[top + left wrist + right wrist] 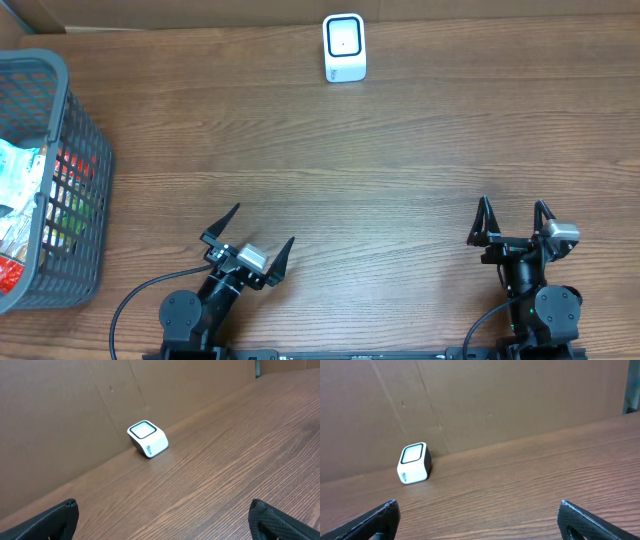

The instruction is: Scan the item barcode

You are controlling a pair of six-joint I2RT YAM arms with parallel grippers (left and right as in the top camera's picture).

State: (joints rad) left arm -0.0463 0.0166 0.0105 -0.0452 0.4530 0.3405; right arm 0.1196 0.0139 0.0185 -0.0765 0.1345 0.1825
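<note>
A small white barcode scanner [344,47] with a pale, dark-framed window stands at the far edge of the wooden table, against a brown cardboard wall; it also shows as the scanner [147,438] and the scanner [414,463] in the wrist views. Packaged items [20,215] lie in a grey basket [82,130] at the left edge. My left gripper [264,225] rests near the front edge, open and empty. My right gripper [513,208] sits at the front right, also open with nothing between its fingers. Both are far from the scanner and the basket.
The cardboard wall [495,400] runs along the table's back. Bare wood [370,170] lies between the grippers and the scanner. A black cable [135,295] loops beside the left arm's base.
</note>
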